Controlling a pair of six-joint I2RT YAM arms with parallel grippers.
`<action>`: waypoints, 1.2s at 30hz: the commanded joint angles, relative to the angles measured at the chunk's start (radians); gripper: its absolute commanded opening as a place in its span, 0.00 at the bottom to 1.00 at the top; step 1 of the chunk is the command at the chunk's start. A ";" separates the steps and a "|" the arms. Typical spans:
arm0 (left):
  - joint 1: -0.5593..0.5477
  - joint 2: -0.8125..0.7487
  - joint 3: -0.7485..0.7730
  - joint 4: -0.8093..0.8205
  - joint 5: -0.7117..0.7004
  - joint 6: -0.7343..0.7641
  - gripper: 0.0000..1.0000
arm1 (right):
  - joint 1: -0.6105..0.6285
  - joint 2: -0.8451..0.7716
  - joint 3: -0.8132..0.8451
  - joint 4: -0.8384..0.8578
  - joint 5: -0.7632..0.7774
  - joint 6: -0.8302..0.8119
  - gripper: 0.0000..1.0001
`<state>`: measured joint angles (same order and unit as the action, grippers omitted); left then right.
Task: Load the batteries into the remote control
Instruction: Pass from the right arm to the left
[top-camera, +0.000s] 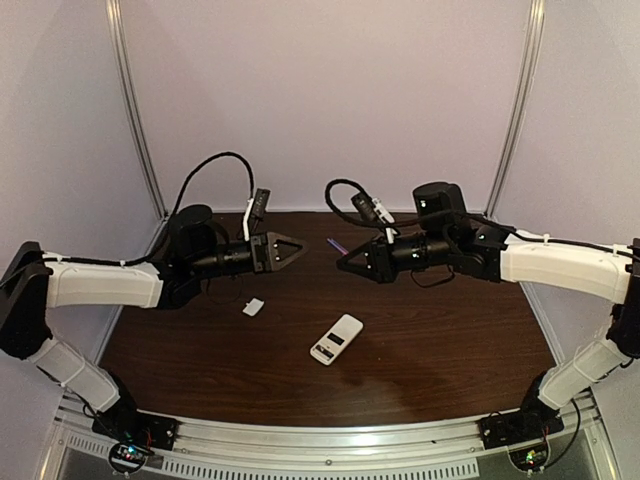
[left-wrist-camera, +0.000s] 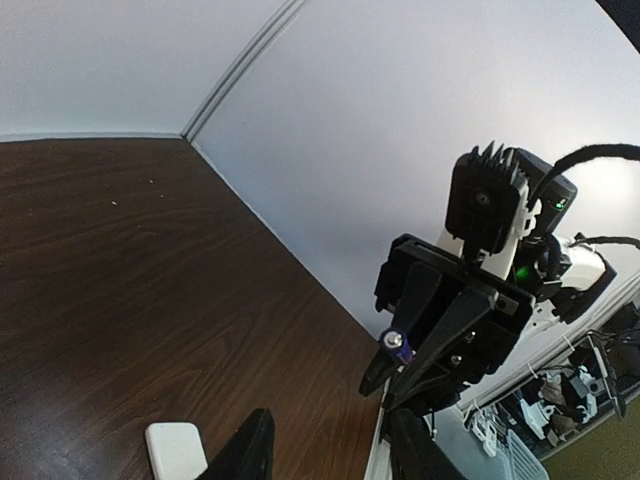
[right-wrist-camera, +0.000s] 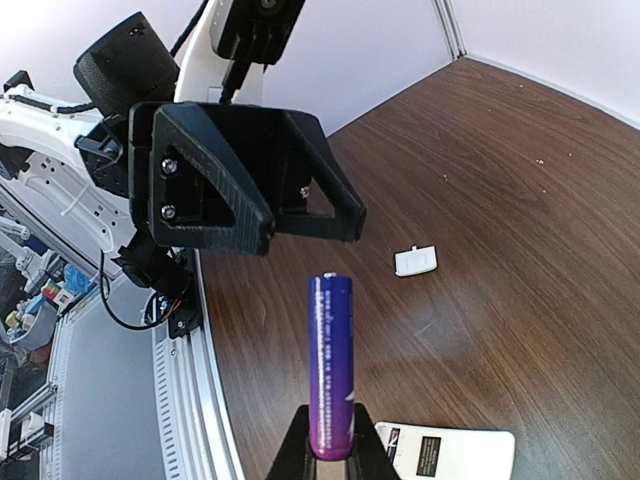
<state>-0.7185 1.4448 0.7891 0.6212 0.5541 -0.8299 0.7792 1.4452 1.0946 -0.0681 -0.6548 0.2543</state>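
My right gripper (right-wrist-camera: 331, 452) is shut on the base of one purple-blue battery (right-wrist-camera: 331, 365), which sticks out forward above the table. The left wrist view shows that battery (left-wrist-camera: 400, 346) end-on at the right fingertips. My left gripper (left-wrist-camera: 335, 455) is open and empty, facing the right one (top-camera: 343, 265) a short gap apart in mid-air. A thin purple streak (top-camera: 337, 246) lies by the right fingertips; I cannot tell if it is the held battery or the second one. The remote control (top-camera: 336, 339) lies white face up with its dark recess showing, below the grippers.
A small loose white flat piece (top-camera: 253, 307) lies on the dark wood table (top-camera: 450, 340) left of the remote, and shows in the right wrist view (right-wrist-camera: 415, 262). A white rounded corner (left-wrist-camera: 175, 452) sits below the left fingers. Pale walls enclose three sides; a metal rail (top-camera: 330, 440) runs along the near edge.
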 joint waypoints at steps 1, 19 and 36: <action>0.005 0.056 0.050 0.165 0.159 -0.167 0.40 | 0.018 -0.005 0.004 0.027 0.045 -0.033 0.00; 0.004 0.131 0.098 0.183 0.204 -0.184 0.38 | 0.066 0.052 0.050 0.010 0.037 -0.059 0.00; 0.005 0.150 0.088 0.207 0.217 -0.202 0.00 | 0.070 0.046 0.046 -0.011 0.054 -0.076 0.30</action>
<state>-0.7189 1.5822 0.8631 0.7830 0.7555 -1.0275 0.8421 1.4952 1.1217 -0.0673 -0.6235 0.2001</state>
